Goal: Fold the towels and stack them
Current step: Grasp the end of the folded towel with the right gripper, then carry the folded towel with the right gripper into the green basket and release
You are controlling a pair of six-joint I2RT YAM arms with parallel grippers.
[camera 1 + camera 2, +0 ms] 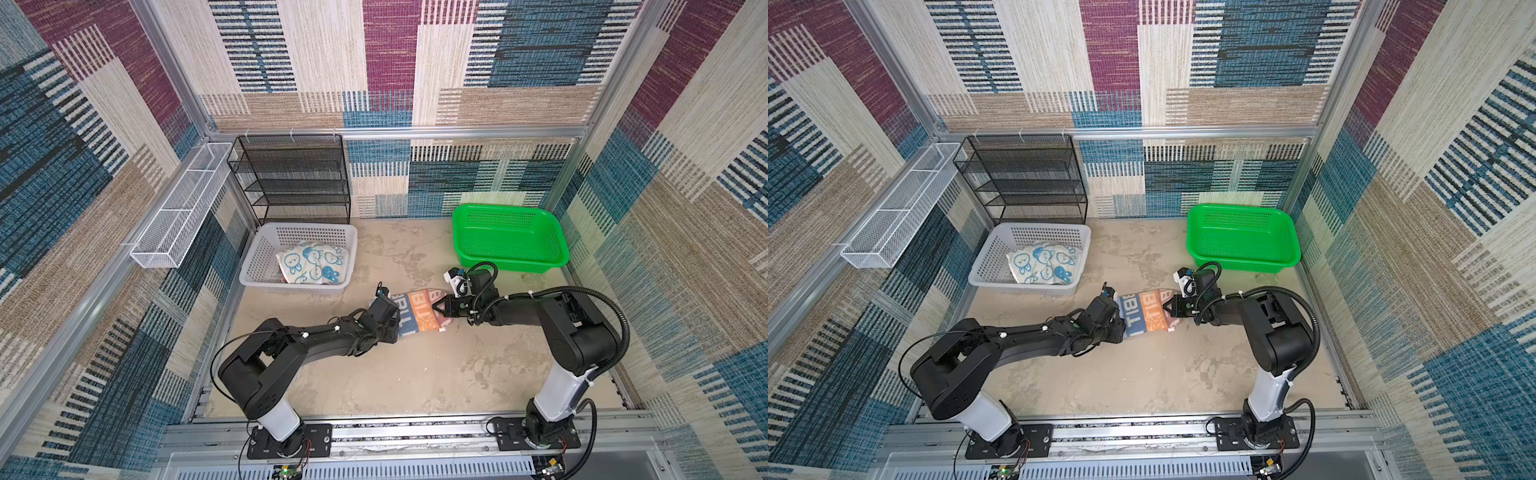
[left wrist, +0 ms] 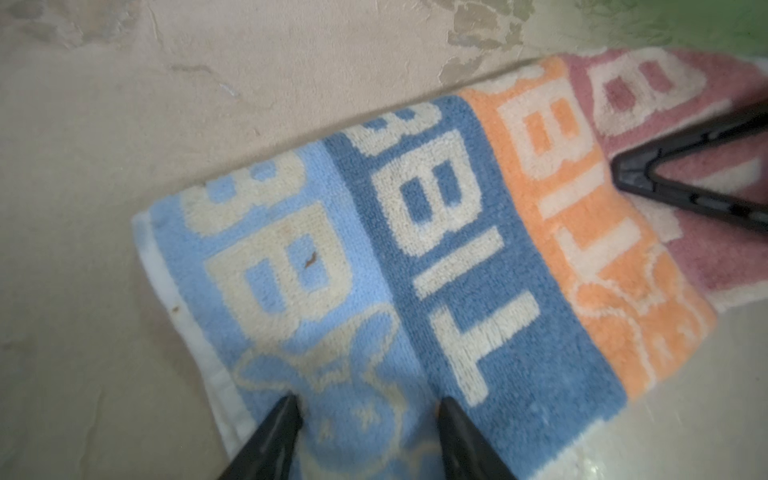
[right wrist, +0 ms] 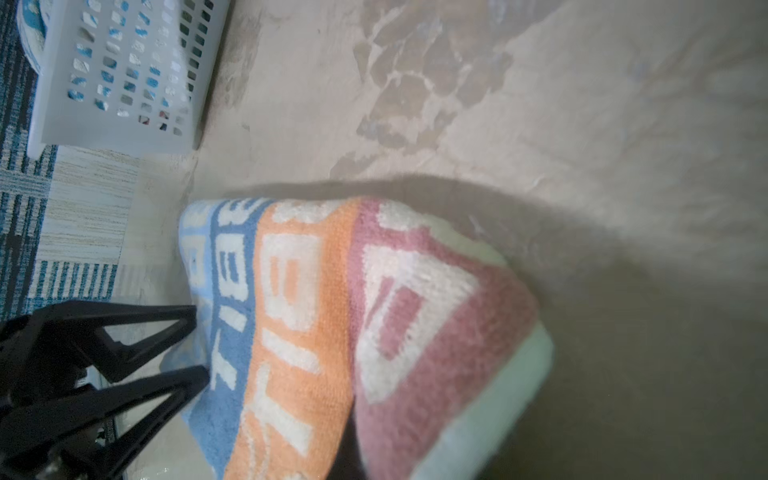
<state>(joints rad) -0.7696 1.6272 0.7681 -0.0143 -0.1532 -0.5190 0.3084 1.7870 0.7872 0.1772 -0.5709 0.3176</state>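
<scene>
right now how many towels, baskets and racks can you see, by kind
towels clearly showing: 2, striped towel, rabbit towel
plastic baskets: 2, white basket, green basket
black mesh shelf rack: 1
white wire wall tray: 1
total: 6

The striped towel (image 2: 436, 257) runs light blue, blue, orange and pink, with white letters.

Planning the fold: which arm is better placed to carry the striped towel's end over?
Right. The right jaws are shut on the striped towel's pink end, which is raised; the left jaws stand open over its light-blue end.
</scene>
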